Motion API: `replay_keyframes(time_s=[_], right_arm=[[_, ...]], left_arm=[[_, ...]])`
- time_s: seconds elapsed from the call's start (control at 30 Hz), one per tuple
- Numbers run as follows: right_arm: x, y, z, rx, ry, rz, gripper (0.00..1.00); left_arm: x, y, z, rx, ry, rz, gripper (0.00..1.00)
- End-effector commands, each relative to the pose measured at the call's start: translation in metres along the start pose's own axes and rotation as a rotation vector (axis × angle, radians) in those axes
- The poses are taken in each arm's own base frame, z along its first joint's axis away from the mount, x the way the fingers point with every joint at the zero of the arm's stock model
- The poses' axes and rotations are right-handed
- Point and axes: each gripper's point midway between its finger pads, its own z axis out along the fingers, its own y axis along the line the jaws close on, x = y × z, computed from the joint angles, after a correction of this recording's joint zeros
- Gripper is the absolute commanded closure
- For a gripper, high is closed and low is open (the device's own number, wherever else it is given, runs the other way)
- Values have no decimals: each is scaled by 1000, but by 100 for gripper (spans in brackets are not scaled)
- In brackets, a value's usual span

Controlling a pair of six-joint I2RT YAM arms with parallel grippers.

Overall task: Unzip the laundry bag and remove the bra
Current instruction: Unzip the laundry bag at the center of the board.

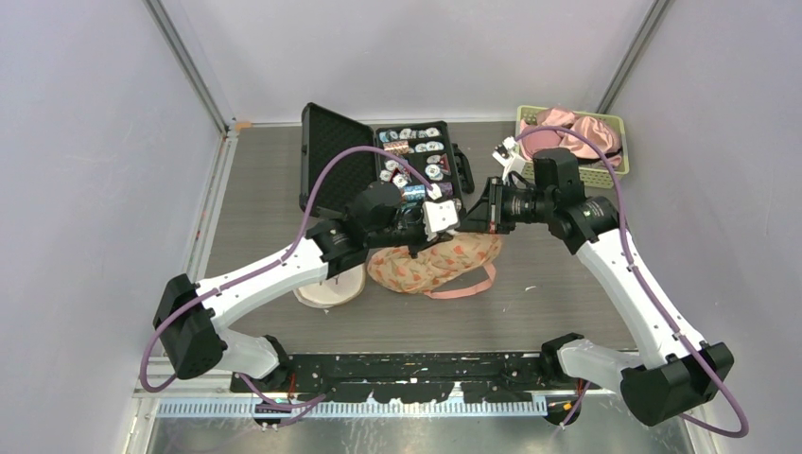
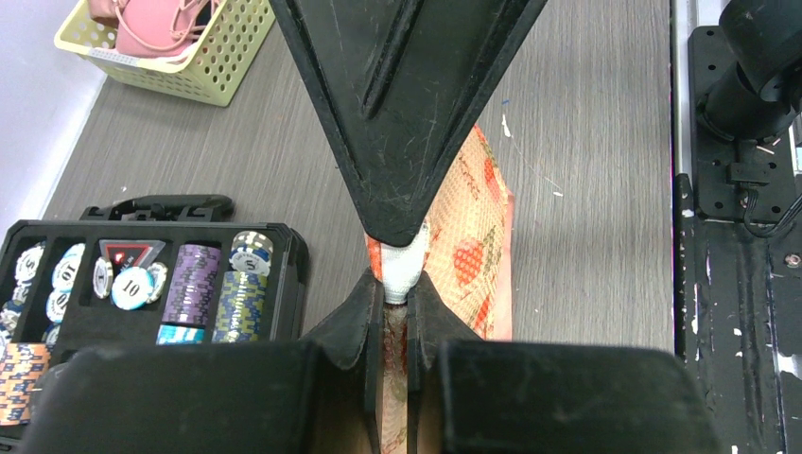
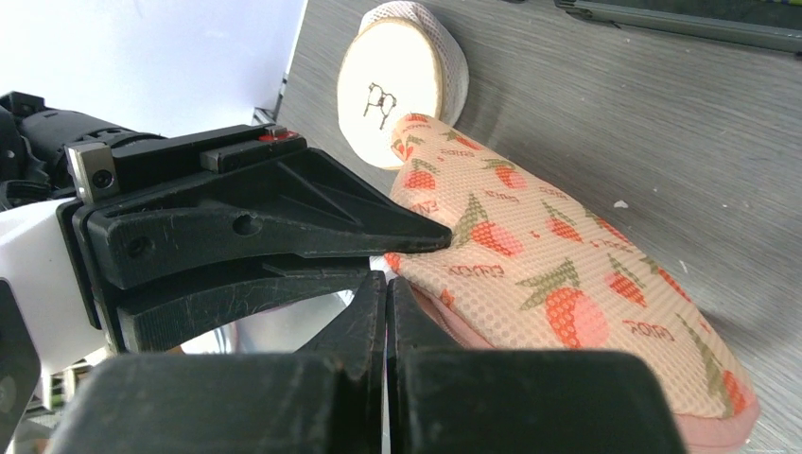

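Over the gray table (image 1: 567, 303), pinching the strawberry laundry bag (image 3: 567, 274) with the left gripper (image 2: 397, 286), right gripper (image 3: 386, 284) pressed shut just beside.

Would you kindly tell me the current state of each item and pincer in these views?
laundry bag: hanging bulging, one end pinched.
left pincer: shut on the laundry bag's end.
right pincer: shut at that same end; held thing unclear.
poker chip case: lid open.
basket: holds pink garments.
round white pouch: lying flat beside the bag.
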Motion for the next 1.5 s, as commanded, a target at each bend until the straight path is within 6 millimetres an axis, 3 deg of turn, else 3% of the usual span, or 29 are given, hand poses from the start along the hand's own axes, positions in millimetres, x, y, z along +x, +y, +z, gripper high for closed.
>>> replay_keyframes(time_s=[0.0,0.73,1.07,1.2,1.37,1.47], right_arm=[[-7,0,-13,73,-30,-86,100],[-27,-19,-30,154,-78,-100,99],[-31,-17,-24,117,-93,-85,100],[-33,-12,-20,80,-100,-62,100],[-30,-12,-16,57,-88,-44,100],[-31,-14,-13,52,-87,-40,99]], left_arm=[[-38,13,-4,-44,-122,40,100],[-7,23,-11,-88,-55,30,100],[-6,22,-7,-75,-52,11,100],[-4,18,-6,-59,-42,-3,87],[-8,19,-4,-47,-43,-1,59],[-10,22,1,-46,-44,-4,53]])
